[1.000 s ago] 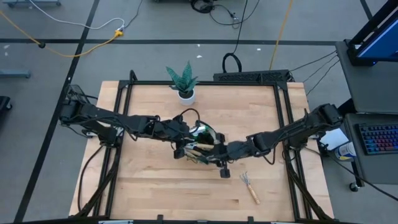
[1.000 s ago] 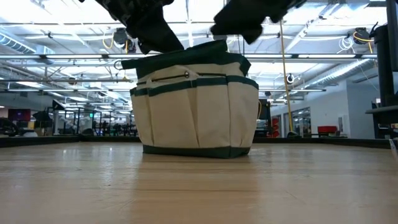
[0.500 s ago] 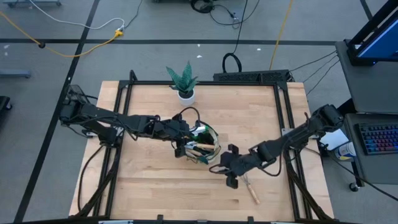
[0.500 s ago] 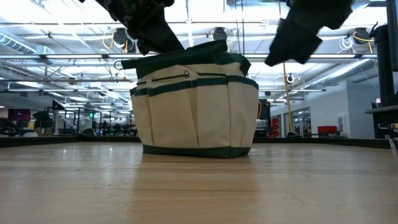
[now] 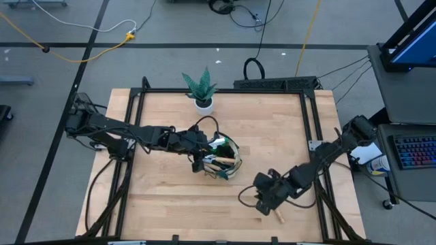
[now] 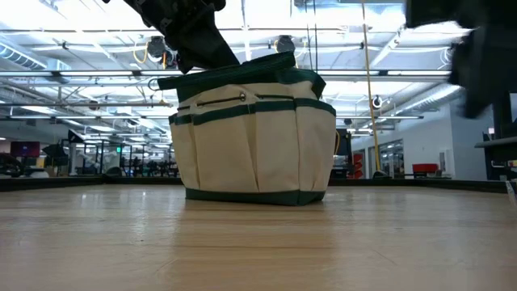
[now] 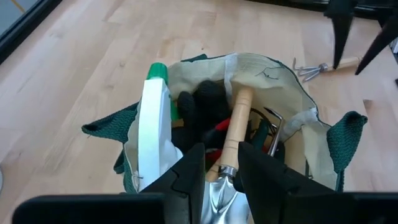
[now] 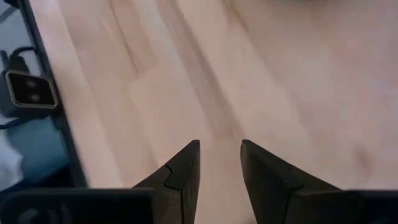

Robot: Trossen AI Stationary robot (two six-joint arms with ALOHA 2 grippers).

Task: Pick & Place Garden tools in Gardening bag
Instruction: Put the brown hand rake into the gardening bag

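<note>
lab/industrial hall | truss ceiling [image 6: 97,77] | floor cables [image 5: 82,51] | keyboard [image 5: 413,151]

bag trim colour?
Dark green trim on the beige gardening bag; clearest in the low view.

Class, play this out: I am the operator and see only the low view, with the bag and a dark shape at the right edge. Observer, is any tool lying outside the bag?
Observer: Yes. One hand rake lies on the table beside the gardening bag.
Operator: Is that dark shape the right arm?
Observer: Yes. The right gripper is above the rake in the high view, jaws open and empty.
Operator: What is inside the bag?
Observer: A green spray bottle and a wooden-handled trowel, seen past the left gripper above the bag.
</note>
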